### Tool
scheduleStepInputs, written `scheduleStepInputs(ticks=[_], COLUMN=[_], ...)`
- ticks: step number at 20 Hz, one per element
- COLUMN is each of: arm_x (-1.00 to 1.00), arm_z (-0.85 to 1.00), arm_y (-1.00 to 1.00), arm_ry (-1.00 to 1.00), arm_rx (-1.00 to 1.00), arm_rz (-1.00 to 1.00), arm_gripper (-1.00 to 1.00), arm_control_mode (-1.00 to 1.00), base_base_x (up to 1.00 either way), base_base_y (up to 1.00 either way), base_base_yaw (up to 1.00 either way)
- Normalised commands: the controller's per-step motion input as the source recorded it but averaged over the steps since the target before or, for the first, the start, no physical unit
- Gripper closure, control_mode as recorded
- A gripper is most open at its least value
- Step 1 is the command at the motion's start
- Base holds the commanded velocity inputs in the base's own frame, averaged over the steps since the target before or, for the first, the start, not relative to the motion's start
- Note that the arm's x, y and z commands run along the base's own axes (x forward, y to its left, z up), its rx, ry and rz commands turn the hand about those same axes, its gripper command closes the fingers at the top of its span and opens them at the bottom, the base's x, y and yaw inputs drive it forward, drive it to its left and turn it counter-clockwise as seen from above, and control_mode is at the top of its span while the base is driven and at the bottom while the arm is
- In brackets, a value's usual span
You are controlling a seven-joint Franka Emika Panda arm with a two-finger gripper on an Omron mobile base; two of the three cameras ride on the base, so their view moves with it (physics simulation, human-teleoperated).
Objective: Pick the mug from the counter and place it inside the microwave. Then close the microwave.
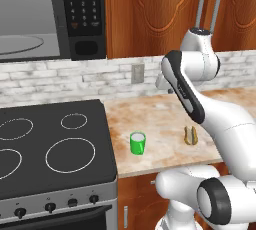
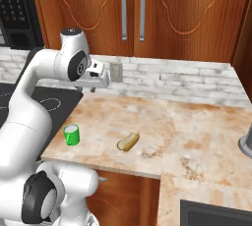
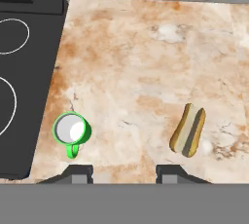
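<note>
The green mug [image 1: 137,143] [image 2: 72,134] stands upright on the beige counter [image 1: 150,114] [image 2: 187,127], near its front edge and close to the stovetop. From above, the mug [image 3: 71,129] shows a pale inside and its handle points toward the counter's front. My gripper [image 2: 92,88] [image 3: 124,174] hangs high above the front part of the counter, open, with nothing between its fingers. The mug lies below it, to the left. The black microwave [image 1: 82,9] [image 2: 15,9] hangs at the upper left, and its grey interior with the turntable [image 1: 20,44] is exposed.
A brown-and-yellow food item [image 1: 190,135] [image 2: 128,141] [image 3: 188,129] lies on the counter to the right of the mug. The black stovetop [image 1: 45,144] [image 3: 24,72] borders the counter on the left. A grey faucet base stands at the far right edge.
</note>
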Motion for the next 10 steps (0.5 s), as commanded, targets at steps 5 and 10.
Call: scheduleStepInputs(ticks=[5,10], arm_x=[-0.06,0.02], arm_z=[0.0,0.0], arm_y=[0.12,0.37], arm_ry=[0.0,0.0], arm_rx=[0.0,0.0], arm_rz=[0.03,0.0], arm_gripper=[-1.0,-1.0], arm_control_mode=[-1.0,-1.0], base_base_x=[0.0,0.0], base_base_y=[0.0,0.0], base_base_yaw=[0.0,0.0])
